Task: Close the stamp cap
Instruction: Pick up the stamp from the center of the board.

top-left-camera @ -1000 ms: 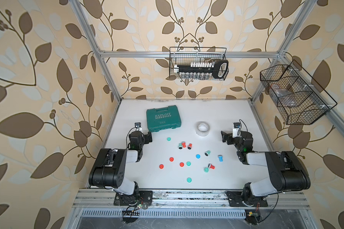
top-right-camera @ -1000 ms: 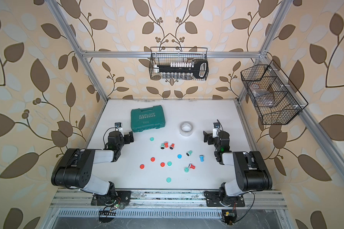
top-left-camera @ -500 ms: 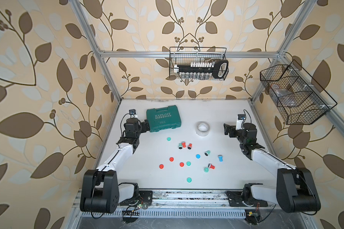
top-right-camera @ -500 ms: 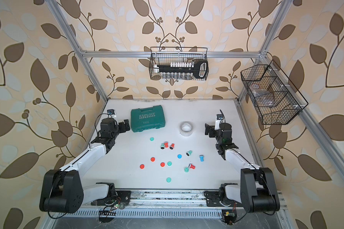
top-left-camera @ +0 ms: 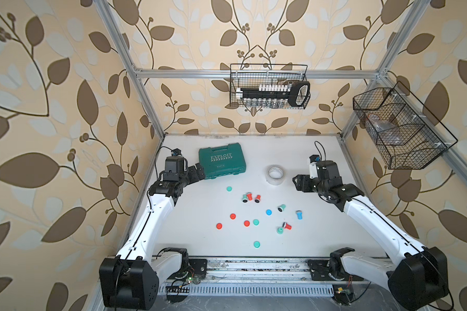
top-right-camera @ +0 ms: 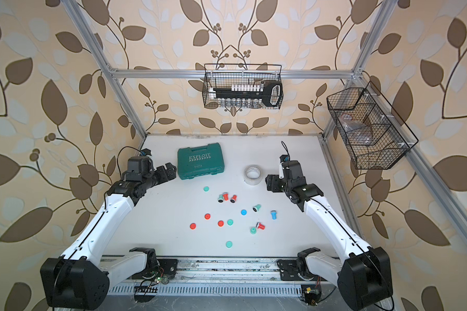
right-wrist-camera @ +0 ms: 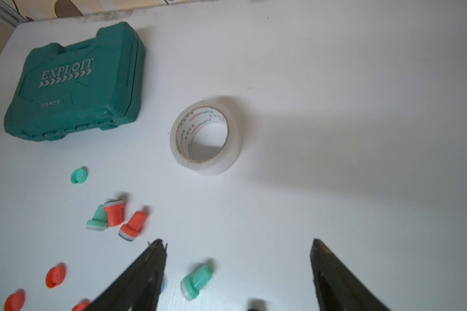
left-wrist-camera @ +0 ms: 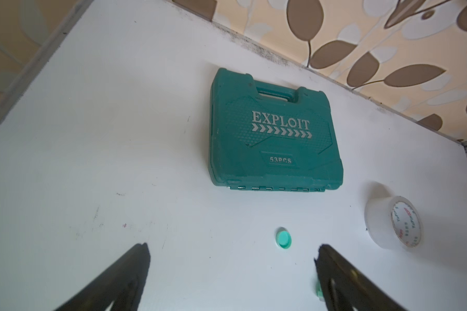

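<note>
Seven stamps and seven loose caps, by my count, lie scattered mid-field on the white table (top-left-camera: 200, 242); none held, none capped. Nearest the front edge: lone teal cap (top-left-camera: 256, 244). Next back: teal stamp (top-left-camera: 280, 230) close against a red stamp (top-left-camera: 287, 226), touching or not I cannot tell. Left of that pair, second teal cap (top-left-camera: 256, 222) just beside a red cap (top-left-camera: 246, 223); outer red cap (top-left-camera: 219, 226) sits apart, third red cap (top-left-camera: 232, 216) a little farther back. Beyond: blue cap (top-left-camera: 268, 212), tipped teal stamp (top-left-camera: 281, 207), blue stamp (top-left-camera: 299, 214), each apart from the others. Farther still, a cluster of three stamps (top-left-camera: 250, 197) on their sides, one teal and two red, the teal against a red in the right wrist view. Far teal cap (top-left-camera: 229, 189) lies alone behind them. Left gripper (top-left-camera: 199, 173) hangs above the table just beside the near left corner of the green tool case (top-left-camera: 222, 161), jaws spread wide, nothing between them. Right gripper (top-left-camera: 298, 183) hangs near the tape roll (top-left-camera: 275, 175), on its right side, jaws likewise spread wide and empty. Back wall carries a wire basket (top-left-camera: 270, 86); a second wire basket (top-left-camera: 399, 129) hangs on the right wall.
</note>
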Robot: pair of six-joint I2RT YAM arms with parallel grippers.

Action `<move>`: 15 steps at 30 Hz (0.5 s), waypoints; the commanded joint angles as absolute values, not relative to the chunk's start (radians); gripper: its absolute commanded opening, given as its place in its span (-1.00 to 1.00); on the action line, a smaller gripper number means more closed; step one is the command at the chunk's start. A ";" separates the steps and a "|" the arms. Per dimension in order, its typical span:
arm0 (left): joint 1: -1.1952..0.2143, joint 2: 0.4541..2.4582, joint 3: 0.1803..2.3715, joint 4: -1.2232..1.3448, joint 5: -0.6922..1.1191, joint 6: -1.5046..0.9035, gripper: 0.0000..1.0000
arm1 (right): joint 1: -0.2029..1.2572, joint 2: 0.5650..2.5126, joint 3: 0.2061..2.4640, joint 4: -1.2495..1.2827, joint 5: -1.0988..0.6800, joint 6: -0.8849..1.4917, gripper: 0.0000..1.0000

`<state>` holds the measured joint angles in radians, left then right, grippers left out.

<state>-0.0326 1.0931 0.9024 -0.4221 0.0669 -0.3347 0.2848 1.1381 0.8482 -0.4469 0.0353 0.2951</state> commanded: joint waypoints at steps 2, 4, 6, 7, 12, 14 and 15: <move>-0.069 1.018 0.887 -0.456 0.173 -0.389 0.98 | 0.364 1.091 0.876 -0.710 0.100 0.417 0.52; -0.074 1.011 0.890 -0.482 0.173 -0.403 0.98 | 0.399 1.071 0.865 -0.763 0.113 0.446 0.44; -0.074 1.019 0.895 -0.518 0.161 -0.409 0.98 | 0.421 1.051 0.852 -0.811 0.123 0.474 0.42; -0.074 1.026 0.898 -0.537 0.142 -0.415 0.98 | 0.427 1.040 0.841 -0.831 0.123 0.488 0.42; -0.074 1.091 0.963 -0.622 0.036 -0.435 0.98 | 0.450 0.979 0.771 -0.865 0.149 0.563 0.42; -0.074 1.113 0.987 -0.640 0.014 -0.442 0.98 | 0.453 0.972 0.746 -0.866 0.143 0.602 0.42; -0.074 1.120 0.993 -0.645 0.016 -0.441 0.98 | 0.454 0.971 0.734 -0.868 0.142 0.614 0.40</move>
<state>-0.0727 1.1099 0.9314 -0.5976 0.0696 -0.4210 0.4458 0.9783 0.7681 -0.8181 0.1162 0.5362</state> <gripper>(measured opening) 0.989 0.699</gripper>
